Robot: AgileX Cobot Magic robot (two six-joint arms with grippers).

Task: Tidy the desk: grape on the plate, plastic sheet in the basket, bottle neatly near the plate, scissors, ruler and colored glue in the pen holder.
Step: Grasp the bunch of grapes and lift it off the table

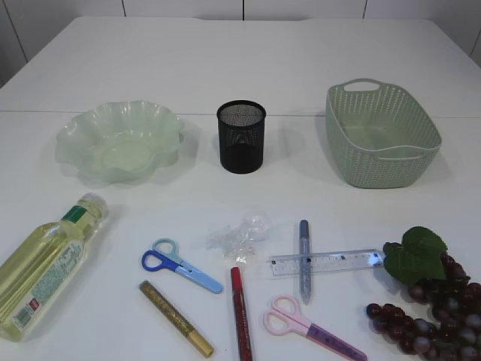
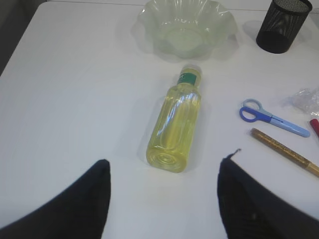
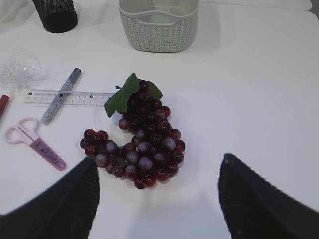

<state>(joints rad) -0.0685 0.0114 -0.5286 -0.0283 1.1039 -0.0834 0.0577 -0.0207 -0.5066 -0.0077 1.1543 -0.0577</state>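
Note:
The grape [image 3: 144, 137] bunch, dark red with a green leaf, lies just ahead of my open right gripper [image 3: 159, 164], its near end level with the fingertips. The yellow bottle [image 2: 177, 122] lies on its side, base toward my open left gripper [image 2: 165, 172]. Pale green plate [image 1: 120, 139], black mesh pen holder [image 1: 241, 137] and green basket [image 1: 382, 135] stand in a row at the back. The crumpled plastic sheet [image 1: 240, 233], clear ruler [image 1: 327, 262], blue scissors [image 1: 180, 265], pink scissors [image 1: 312, 325] and gold [image 1: 175, 317], red [image 1: 240, 312] and silver-blue colored glue [image 1: 304, 259] pens lie at the front. Neither gripper shows in the exterior view.
The silver-blue glue pen lies across the ruler. The white table [image 1: 240, 68] stretches far behind the containers. The bottle's cap points toward the plate [image 2: 185, 27].

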